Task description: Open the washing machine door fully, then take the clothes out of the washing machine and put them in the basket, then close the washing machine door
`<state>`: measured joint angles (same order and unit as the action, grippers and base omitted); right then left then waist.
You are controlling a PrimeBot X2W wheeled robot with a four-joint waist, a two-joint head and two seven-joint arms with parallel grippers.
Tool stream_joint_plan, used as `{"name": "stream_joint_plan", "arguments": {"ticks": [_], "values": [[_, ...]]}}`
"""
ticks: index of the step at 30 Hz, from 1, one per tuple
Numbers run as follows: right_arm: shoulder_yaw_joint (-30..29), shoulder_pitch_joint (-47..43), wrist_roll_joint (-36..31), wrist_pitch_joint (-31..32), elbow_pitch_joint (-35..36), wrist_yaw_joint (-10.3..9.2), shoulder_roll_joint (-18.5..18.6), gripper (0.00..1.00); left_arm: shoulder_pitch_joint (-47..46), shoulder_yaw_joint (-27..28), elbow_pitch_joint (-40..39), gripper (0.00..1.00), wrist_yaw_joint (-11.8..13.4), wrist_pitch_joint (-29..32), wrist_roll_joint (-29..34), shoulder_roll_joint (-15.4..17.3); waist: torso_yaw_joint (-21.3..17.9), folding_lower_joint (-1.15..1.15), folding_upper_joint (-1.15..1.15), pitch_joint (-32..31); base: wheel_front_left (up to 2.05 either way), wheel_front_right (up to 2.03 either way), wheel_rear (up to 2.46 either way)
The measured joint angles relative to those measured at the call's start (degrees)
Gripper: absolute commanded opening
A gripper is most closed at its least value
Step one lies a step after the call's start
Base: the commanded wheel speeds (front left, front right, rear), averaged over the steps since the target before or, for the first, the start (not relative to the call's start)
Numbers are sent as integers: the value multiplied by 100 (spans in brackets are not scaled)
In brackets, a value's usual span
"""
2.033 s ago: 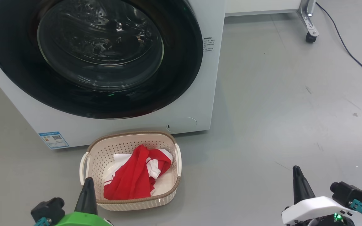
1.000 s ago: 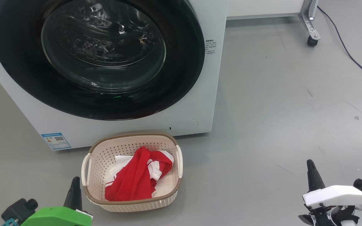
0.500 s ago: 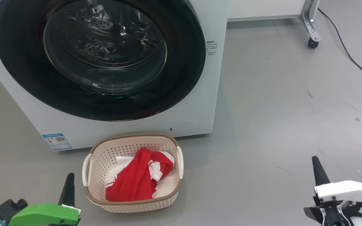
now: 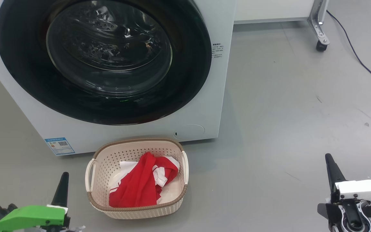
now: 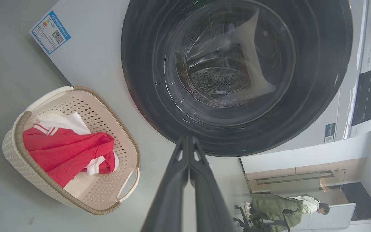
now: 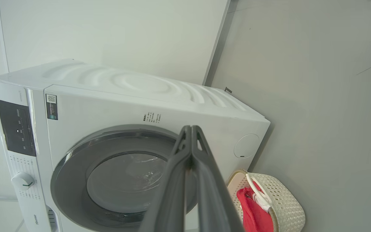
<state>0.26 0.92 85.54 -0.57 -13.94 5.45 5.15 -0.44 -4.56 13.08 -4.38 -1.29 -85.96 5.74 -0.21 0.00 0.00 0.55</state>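
The washing machine (image 4: 204,106) is white, and its round black washing machine door (image 4: 105,61) lies closed against the front. On the floor just before it stands the cream basket (image 4: 90,167) with the red and white clothes (image 4: 140,187) lying inside. My left gripper (image 4: 64,174) is shut and empty, low at the basket's left. My right gripper (image 4: 328,157) is shut and empty, far off to the basket's right. The left wrist view has the shut fingers (image 5: 187,138) pointing at the door (image 5: 237,74), with the basket (image 5: 108,109) and clothes (image 5: 63,151) at left.
A blue label (image 4: 59,145) sits low on the washer's front. A metal frame leg with a caster (image 4: 320,32) and a black cable (image 4: 359,54) are at the back right. A person (image 5: 282,206) sits far off in the left wrist view. Grey floor spreads to the right.
Both grippers have drawn back and outward, the left one leftward away from the basket, the right one rightward. The head camera has shifted slightly. Door, basket and clothes have stayed put.
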Motion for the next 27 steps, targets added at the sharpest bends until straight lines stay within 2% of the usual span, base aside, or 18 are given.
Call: {"name": "stream_joint_plan", "arguments": {"ticks": [15,27], "values": [[-230,154,1071,234,-75,98,42,0,-147,231,90,0,-203,181,-1171,55,20,0,0,-33,0,0,0],[-240,175,1071,235,-119,103,42,0,-191,236,127,0,-207,224,-1179,55,20,0,0,-35,0,0,0]]}}
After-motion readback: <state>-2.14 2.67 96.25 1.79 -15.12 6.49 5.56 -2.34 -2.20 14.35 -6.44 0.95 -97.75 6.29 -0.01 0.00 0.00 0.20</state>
